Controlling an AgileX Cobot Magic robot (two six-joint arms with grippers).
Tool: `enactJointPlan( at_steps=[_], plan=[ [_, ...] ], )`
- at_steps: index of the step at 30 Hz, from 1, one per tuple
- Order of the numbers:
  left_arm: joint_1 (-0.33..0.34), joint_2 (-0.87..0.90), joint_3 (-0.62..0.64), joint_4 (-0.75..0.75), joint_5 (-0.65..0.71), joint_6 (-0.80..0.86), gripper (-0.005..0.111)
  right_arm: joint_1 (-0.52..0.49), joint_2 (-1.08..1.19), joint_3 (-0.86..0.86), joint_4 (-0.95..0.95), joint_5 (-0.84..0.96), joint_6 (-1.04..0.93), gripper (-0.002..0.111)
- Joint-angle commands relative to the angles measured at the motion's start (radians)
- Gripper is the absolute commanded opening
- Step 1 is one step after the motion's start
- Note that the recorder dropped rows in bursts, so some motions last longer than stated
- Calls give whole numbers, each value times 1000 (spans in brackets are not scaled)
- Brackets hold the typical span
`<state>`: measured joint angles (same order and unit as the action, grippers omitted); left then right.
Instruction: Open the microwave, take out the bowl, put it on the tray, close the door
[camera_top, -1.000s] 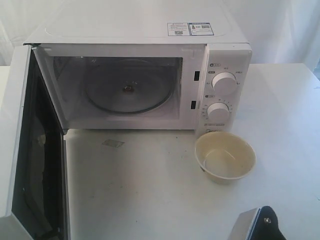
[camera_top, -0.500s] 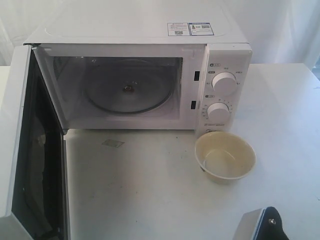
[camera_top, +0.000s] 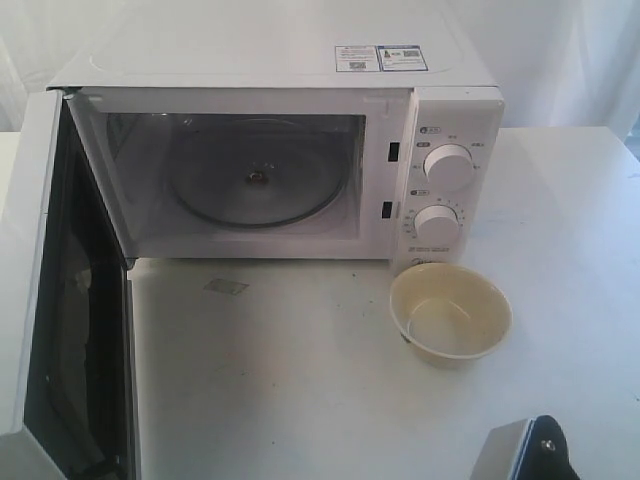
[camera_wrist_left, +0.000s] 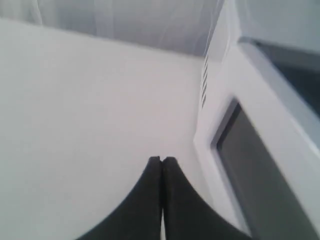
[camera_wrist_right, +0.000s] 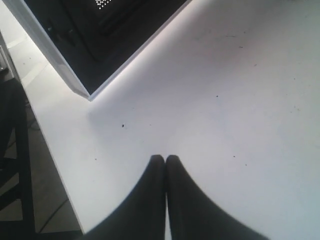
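Note:
The white microwave stands open, its cavity holding only the glass turntable. The door is swung out wide to the left. The cream-yellow bowl sits upright on the table in front of the knob panel, and nothing touches it. No tray is in view. My left gripper is shut and empty, beside the door's outer face. My right gripper is shut and empty over the bare table, near the door's lower corner. Only a part of the right arm shows in the exterior view.
The white table carries a small faint patch in front of the microwave. The table's edge runs close to my right gripper, with dark furniture legs below it. A white curtain hangs behind.
The visible part of the right arm has slid slightly right and down at the bottom of the exterior view. Bowl, door and microwave have not moved.

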<state>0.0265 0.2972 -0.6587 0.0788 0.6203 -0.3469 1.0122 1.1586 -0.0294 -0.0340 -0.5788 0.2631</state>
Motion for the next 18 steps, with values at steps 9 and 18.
enactJointPlan(
  at_steps=[9, 18],
  plan=[
    [1, 143, -102, -181, 210, 135, 0, 4, -6, 6, -2, -28, 4, 0],
    [1, 279, -96, -481, 210, 597, 0, 4, -6, 8, -4, -67, -7, 0]
  ],
)
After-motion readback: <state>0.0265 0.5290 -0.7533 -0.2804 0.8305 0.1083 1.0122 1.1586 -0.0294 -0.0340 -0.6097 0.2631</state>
